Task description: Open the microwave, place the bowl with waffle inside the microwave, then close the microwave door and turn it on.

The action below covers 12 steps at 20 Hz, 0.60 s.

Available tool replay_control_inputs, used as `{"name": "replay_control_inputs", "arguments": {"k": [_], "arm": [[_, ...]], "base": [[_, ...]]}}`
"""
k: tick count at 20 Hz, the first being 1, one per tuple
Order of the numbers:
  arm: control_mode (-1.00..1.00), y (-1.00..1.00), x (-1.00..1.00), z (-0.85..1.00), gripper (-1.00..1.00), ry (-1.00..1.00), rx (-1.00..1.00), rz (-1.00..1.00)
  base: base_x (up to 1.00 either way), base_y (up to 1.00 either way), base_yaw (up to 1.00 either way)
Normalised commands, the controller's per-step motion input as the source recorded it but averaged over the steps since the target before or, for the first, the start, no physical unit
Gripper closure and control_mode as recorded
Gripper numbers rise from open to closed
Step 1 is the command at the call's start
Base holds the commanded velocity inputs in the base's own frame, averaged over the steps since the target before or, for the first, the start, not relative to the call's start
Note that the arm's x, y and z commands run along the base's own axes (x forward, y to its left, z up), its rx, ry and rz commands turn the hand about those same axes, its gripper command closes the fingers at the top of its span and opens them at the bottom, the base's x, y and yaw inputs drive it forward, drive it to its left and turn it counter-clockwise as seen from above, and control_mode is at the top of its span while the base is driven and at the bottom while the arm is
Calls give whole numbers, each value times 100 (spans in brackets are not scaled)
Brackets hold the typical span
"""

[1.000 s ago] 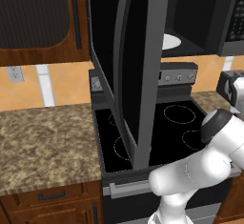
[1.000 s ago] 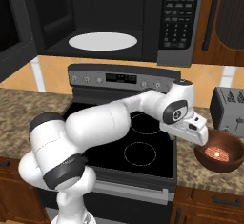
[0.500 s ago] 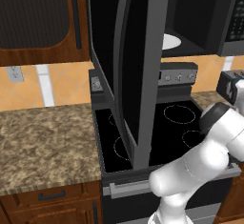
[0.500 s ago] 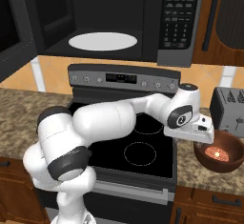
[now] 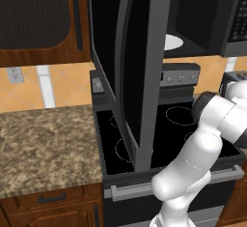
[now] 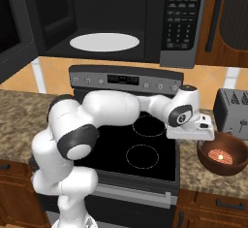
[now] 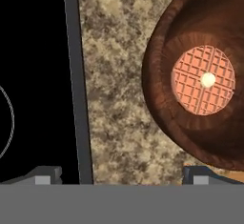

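The microwave (image 6: 121, 23) stands open above the stove, showing its white turntable (image 6: 104, 41) and its button panel (image 6: 181, 18). The microwave door (image 5: 140, 66) is swung far out to the left. On the counter right of the stove sits the dark reddish-brown bowl (image 6: 223, 154) with a round waffle (image 7: 203, 80) in it. My gripper (image 7: 123, 176) is open and points down at the granite strip between the stove's edge and the bowl (image 7: 200, 75). Nothing is between its fingertips, and the right one is close to the bowl's rim. The white hand (image 6: 193, 132) hangs just left of the bowl and above it.
A black glass stove (image 6: 140, 149) lies under my arm. A grey toaster (image 6: 232, 113) stands right behind the bowl. Granite counter (image 5: 43, 144) stretches left of the stove. The open door reaches out over the stove's left half. Dark wood cabinets (image 5: 43, 18) flank the microwave.
My arm has shifted right, with the elbow swinging up. The hand has turned a little beside the bowl. The bowl and the door have not moved, and the jaws stay wide.
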Motion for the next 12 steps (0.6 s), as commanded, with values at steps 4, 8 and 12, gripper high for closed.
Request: {"name": "replay_control_inputs", "arguments": {"k": [4,8,12], "arm": [[-100,-17,35,-26,-100,2,0,8],[-100,-21,35,-20,-100,3,0,8],[-100,-27,31,-17,-100,2,0,7]], "base": [[0,0,0],[0,0,0],[0,0,0]]}}
